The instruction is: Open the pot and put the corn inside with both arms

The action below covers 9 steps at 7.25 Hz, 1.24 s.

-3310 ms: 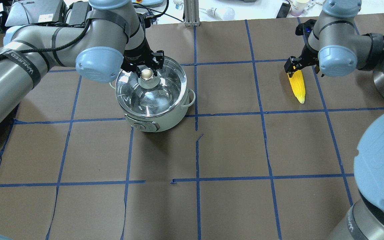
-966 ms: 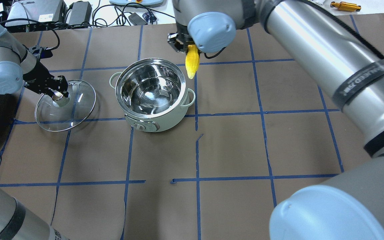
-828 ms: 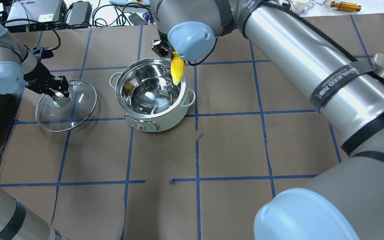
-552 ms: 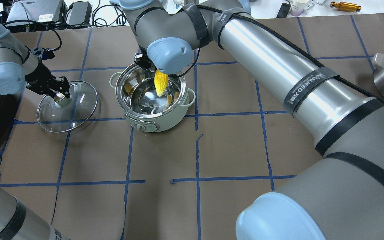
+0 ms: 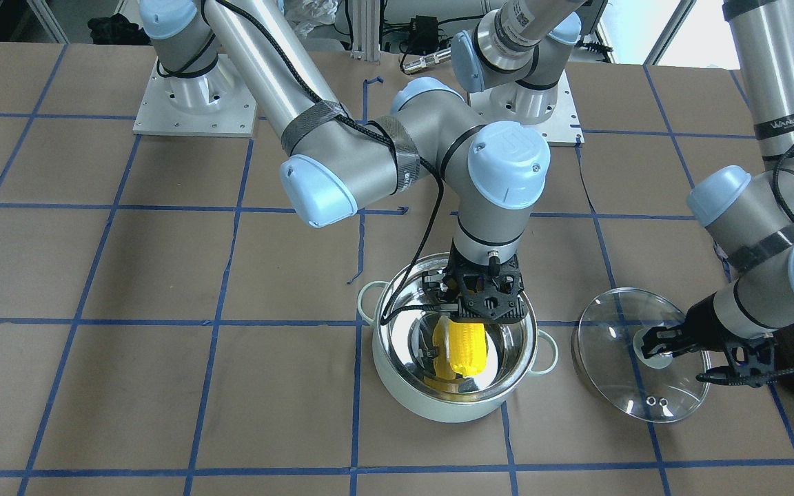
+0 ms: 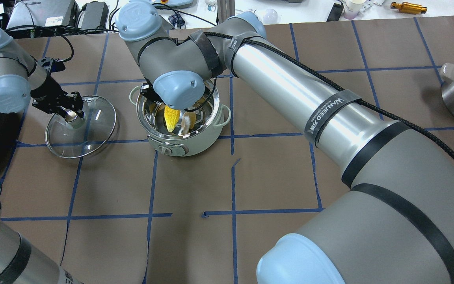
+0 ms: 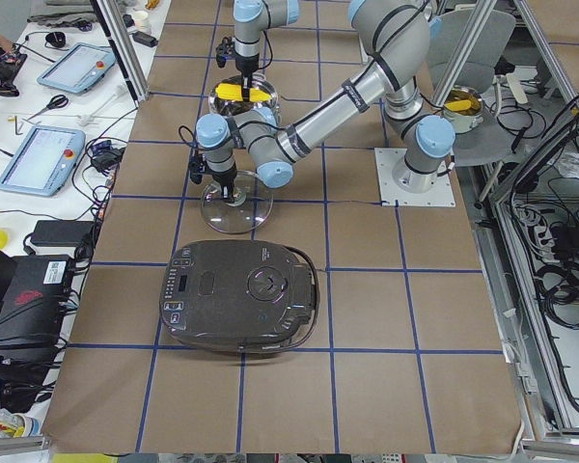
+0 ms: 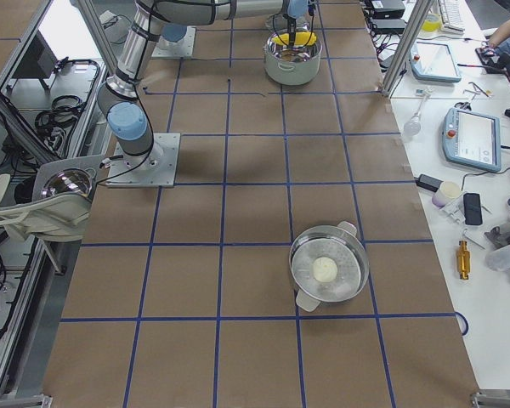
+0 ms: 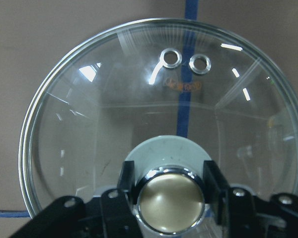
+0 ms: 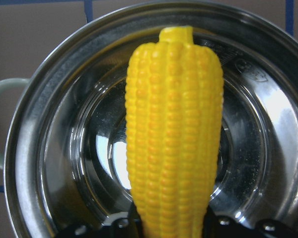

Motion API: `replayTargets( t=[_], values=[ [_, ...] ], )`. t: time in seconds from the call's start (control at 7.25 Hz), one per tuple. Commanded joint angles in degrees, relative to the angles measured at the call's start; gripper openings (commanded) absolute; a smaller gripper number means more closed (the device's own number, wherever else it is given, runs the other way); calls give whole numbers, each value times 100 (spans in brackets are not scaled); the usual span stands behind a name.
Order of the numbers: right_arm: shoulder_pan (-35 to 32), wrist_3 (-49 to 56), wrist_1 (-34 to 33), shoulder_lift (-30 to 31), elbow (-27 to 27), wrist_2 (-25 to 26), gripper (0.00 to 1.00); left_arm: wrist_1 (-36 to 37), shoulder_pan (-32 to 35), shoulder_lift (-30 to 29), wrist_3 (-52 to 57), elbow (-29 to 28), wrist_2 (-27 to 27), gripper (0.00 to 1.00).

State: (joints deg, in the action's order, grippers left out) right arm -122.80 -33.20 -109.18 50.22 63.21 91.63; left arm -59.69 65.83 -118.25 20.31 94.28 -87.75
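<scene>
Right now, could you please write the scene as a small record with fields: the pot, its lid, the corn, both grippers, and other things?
pot: open, steel inside showing
lid: off, at the robot's left of the pot, apart from it
corn: roughly level within the pot's mouth; whether it touches the bottom, cannot tell
left gripper: shut on the lid's knob
right gripper: shut on the corn's middle
other: black appliance; steel pan holding a white ball
</scene>
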Motion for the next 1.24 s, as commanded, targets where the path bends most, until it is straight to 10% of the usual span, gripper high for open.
replayTargets(
  t=[0.0, 0.41, 1.1],
  values=[
    [-7, 138, -103, 49, 25, -22, 100, -24, 0, 4, -97, 3, 13, 81],
    [167, 200, -94, 575, 340, 39, 100, -69, 192, 301, -325, -67, 4, 96],
    [2309, 1404, 942, 2814, 1875, -13, 100, -1121, 1597, 1697, -1589, -453, -338, 97]
  ],
)
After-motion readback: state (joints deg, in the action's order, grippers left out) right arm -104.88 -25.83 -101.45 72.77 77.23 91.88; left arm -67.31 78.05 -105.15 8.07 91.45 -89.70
